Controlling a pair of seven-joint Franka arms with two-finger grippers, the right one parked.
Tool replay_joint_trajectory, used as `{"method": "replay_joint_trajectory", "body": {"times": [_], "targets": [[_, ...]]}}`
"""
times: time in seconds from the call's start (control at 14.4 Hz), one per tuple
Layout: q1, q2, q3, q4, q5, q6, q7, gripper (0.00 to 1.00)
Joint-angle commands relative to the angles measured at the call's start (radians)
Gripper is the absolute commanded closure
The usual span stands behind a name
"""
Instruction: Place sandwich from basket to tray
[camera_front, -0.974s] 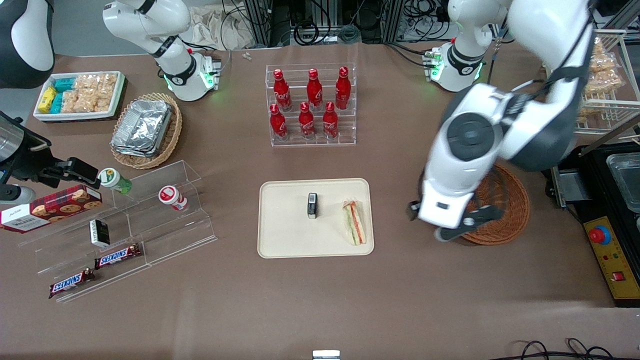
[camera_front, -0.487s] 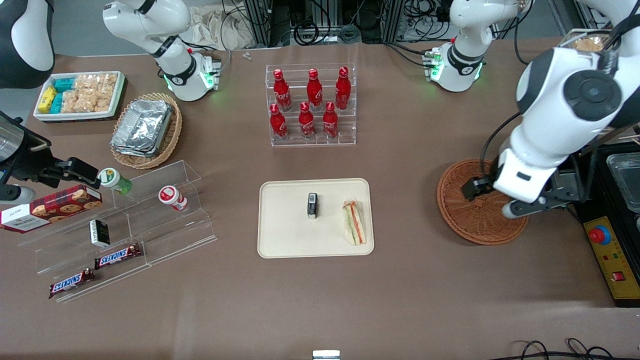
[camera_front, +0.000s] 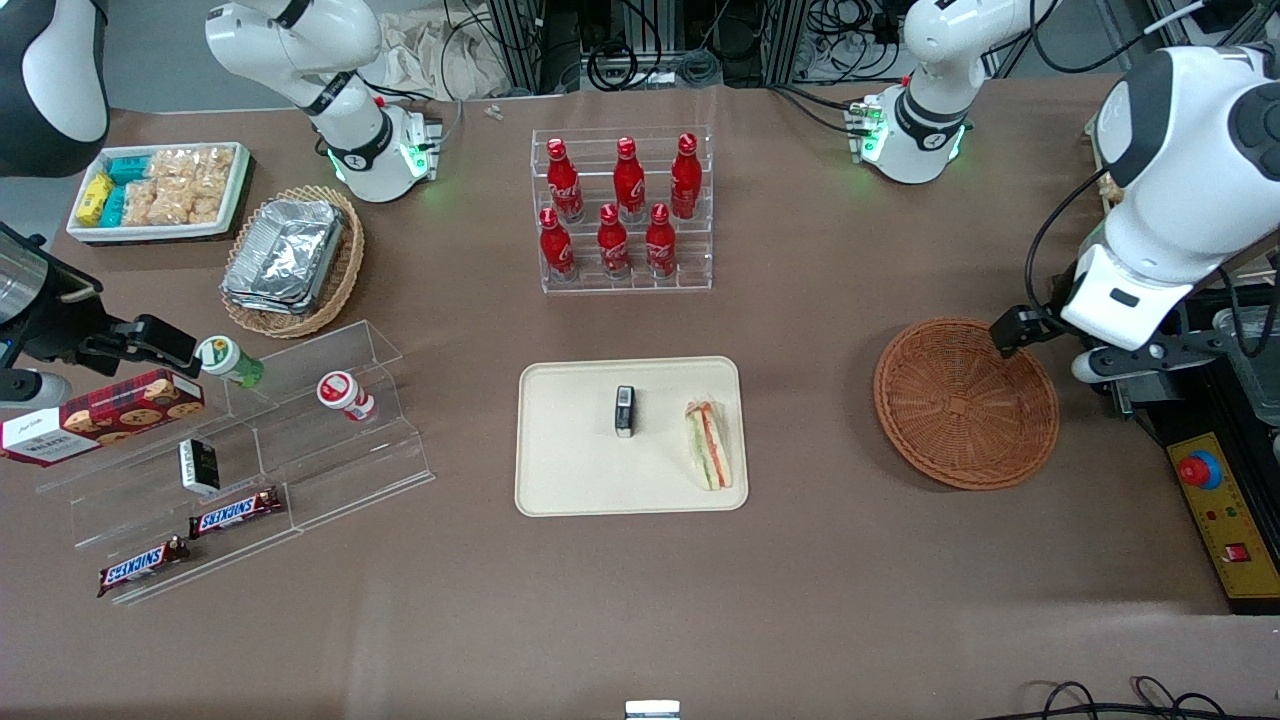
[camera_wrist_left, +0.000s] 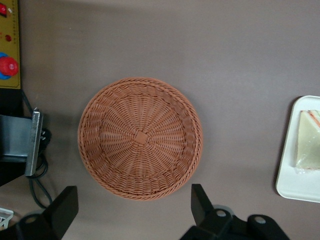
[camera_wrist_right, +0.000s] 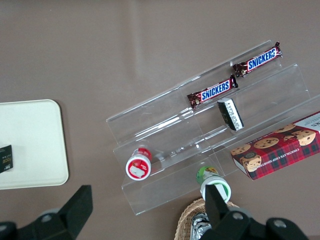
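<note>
Table (camera_front: 800, 600), brown, fills most of the front view. Working arm occupies the upper right of that frame, raised clear of the work area.

Tray (camera_front: 570, 480): cream, lower centre of frame, flat on the table, well apart from the basket.

Basket (camera_front: 965, 402): reddish-brown wicker, right of centre in the frame, nothing in it. Wrist view confirms bare weave across the whole bowl.

Sandwich (camera_front: 708, 445): wrapped wedge, lying in the tray near the rim on the frame's right side, filling edge showing. Not touching the small black item (camera_front: 624, 411) nearer the tray's middle.

Gripper (camera_front: 1045, 345): at right of frame, above the basket's rim on the side toward the working arm's end of the table, not in contact w/ anything. Jaws spread wide, nothing between them; wrist view shows both fingers (camera_wrist_left: 200, 200) apart w/ the basket visible in the gap.

Step in hand, est.: transfer looks complete; sandwich is in the tray, basket holds nothing. Arm appears to be in the retreat phase.

Next move, est.: no further grasp req'd. Arm only needs to park clear of basket and tray, w/o sweeping low over either.
</note>
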Motion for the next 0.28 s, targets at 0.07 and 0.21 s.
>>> {"method": "replay_joint_trajectory", "body": {"times": [0.07, 0.21], "targets": [[0.016, 0.151, 0.034, 0.214, -0.007, -0.174, 0.024, 0.00], [0.022, 0.186, 0.034, 0.260, -0.002, -0.205, 0.025, 0.00]]}}
